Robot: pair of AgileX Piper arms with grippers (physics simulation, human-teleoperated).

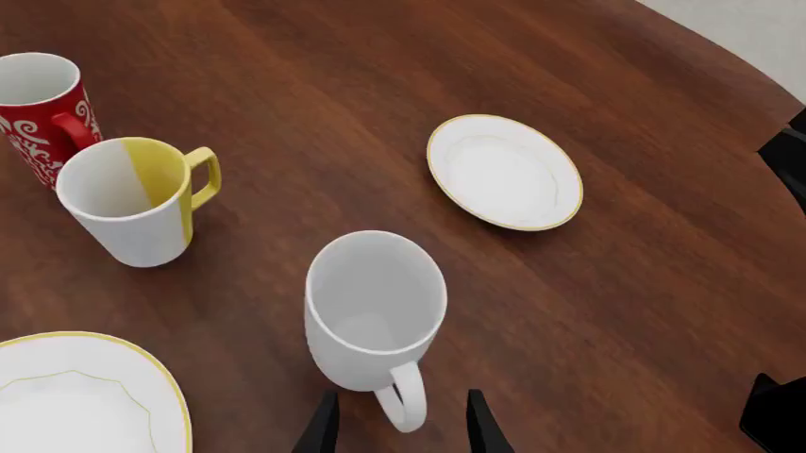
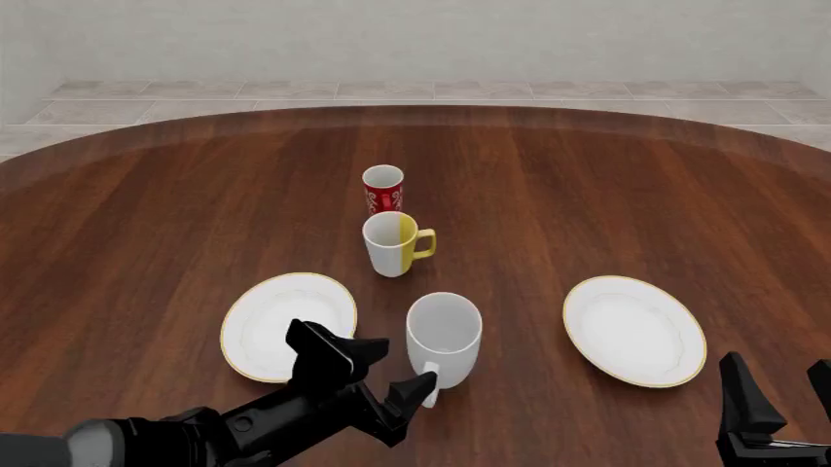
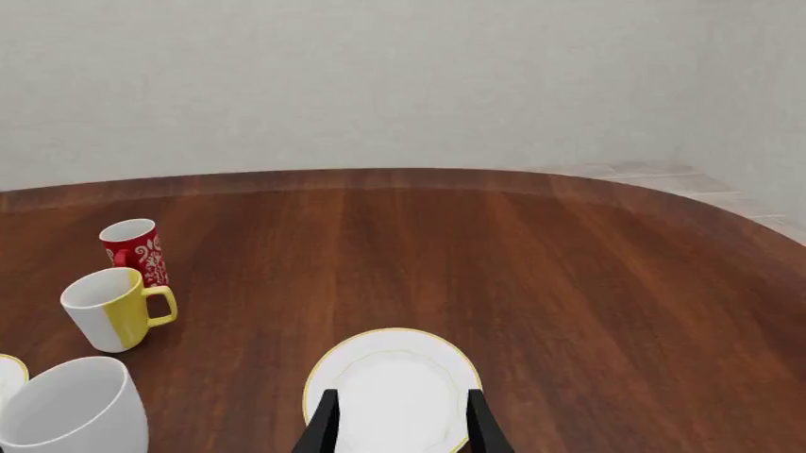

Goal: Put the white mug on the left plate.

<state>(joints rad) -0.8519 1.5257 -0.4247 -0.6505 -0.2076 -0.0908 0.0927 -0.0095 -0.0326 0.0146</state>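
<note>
The white mug (image 2: 443, 336) stands upright on the dark wooden surface (image 2: 195, 214), between the two gold-rimmed plates, with its loop handle turned toward the arms' side. The left plate (image 2: 288, 325) lies just beside it on the left, not touching it; the right plate (image 2: 633, 329) lies farther off on the other side. Beyond the white mug stands a smaller white mug with yellow inside and handle (image 2: 395, 243), and behind that a red-and-white cup (image 2: 381, 189), the two close together in a line running away from the arms. The left hand (image 2: 405, 401) is low at the near side of the white mug, its fingers spread open; in the left wrist view the handle sits in the gap between the two dark fingertips (image 1: 320, 427), and neither finger clearly touches it. The right hand (image 2: 776, 413) sits near the front-right corner of the front view, well apart from the mug; its fingers are parted too, and in the right wrist view they frame the near edge of the right plate.
</note>
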